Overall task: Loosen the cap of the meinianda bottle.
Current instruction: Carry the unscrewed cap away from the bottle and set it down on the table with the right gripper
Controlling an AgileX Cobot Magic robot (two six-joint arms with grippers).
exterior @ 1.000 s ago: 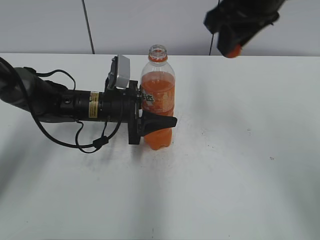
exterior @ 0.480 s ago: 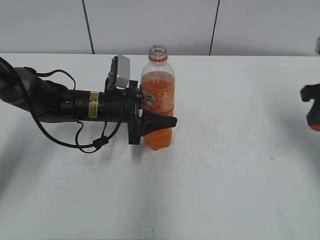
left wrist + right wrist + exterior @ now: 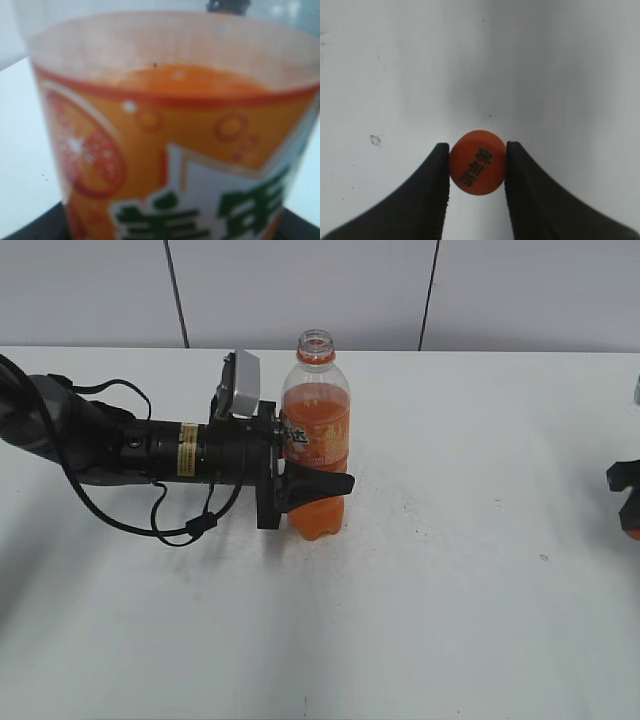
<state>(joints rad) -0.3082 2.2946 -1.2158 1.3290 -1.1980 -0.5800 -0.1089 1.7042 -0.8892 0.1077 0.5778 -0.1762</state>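
Note:
The meinianda bottle stands upright on the white table, its mouth open with only the orange neck ring on top. My left gripper is shut on the bottle's body at label height; the orange label with green-white characters fills the left wrist view. My right gripper is shut on the small orange cap, its printed top facing the camera, held over the bare table. In the exterior view the right gripper shows only at the far right edge, low near the table.
The white table spreads to the front and right of the bottle. A grey panelled wall stands behind. The left arm and its cable lie along the table's left side.
My right gripper, holding the cap, has moved from high up on the right of the bottle further out to the right and down to the table's far right edge. The left gripper and bottle have stayed still.

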